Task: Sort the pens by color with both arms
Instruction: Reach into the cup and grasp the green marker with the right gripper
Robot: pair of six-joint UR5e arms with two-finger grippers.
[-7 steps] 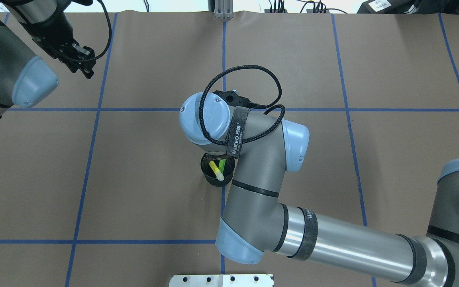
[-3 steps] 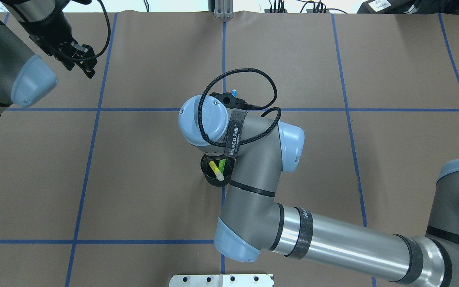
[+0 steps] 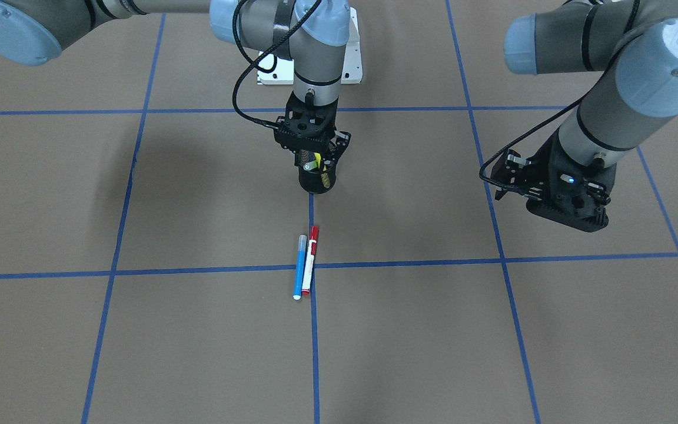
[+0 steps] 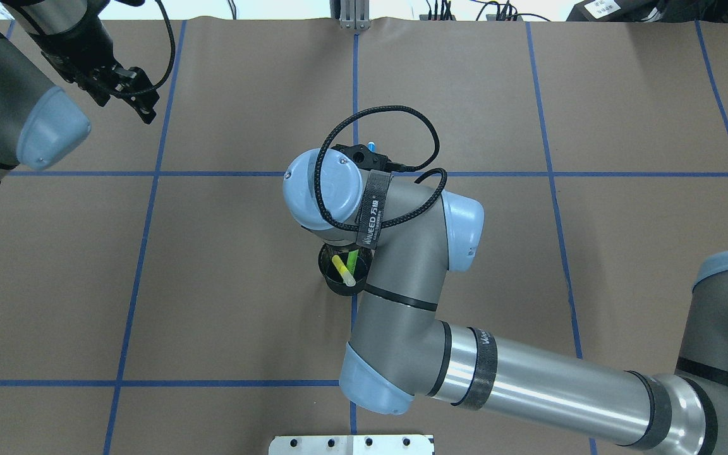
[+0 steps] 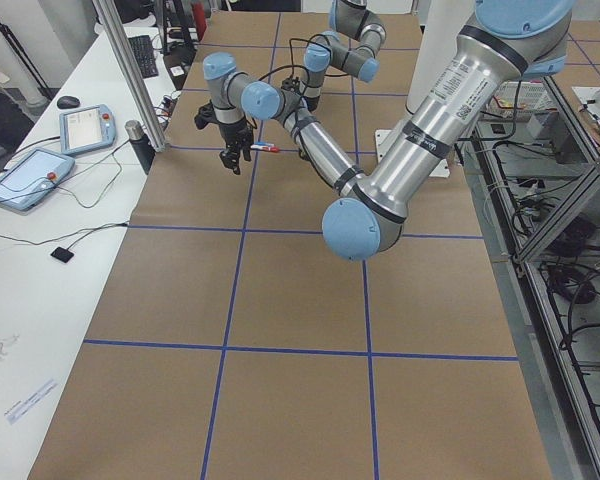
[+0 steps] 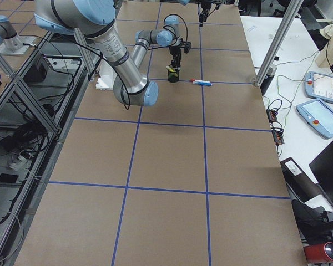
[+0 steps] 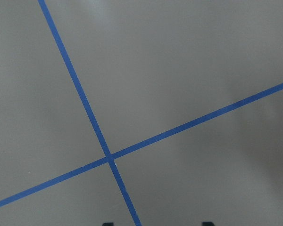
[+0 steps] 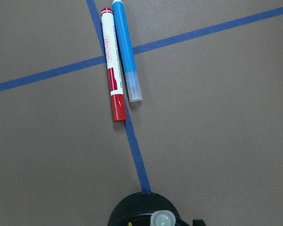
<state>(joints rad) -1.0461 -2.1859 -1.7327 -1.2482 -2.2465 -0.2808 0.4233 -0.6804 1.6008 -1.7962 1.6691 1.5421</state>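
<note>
Brown table cover (image 3: 139, 353), blue tape grid (image 3: 198, 271). At right, left gripper (image 3: 574, 218); upper centre, right gripper (image 3: 317, 162) over cup (image 3: 317, 184): both spread, empty.

Brown paper-covered surface (image 4: 244, 284) carries a blue tape grid (image 3: 198, 272). Black cup (image 3: 315, 184) stands upright on the centre line. Two pendants (image 6: 321, 86) lie on the white side table (image 6: 305, 55).

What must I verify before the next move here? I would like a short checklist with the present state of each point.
1. Blue pen and red-capped pen lie flat on the table: ok.
2. Finger room between them: not ok, they lie close side by side.
3. Yellow pen and green pen inside the black cup: ok.
4. Left gripper open and empty: ok.
5. Right gripper, above the cup, open or shut: cannot tell.
</note>
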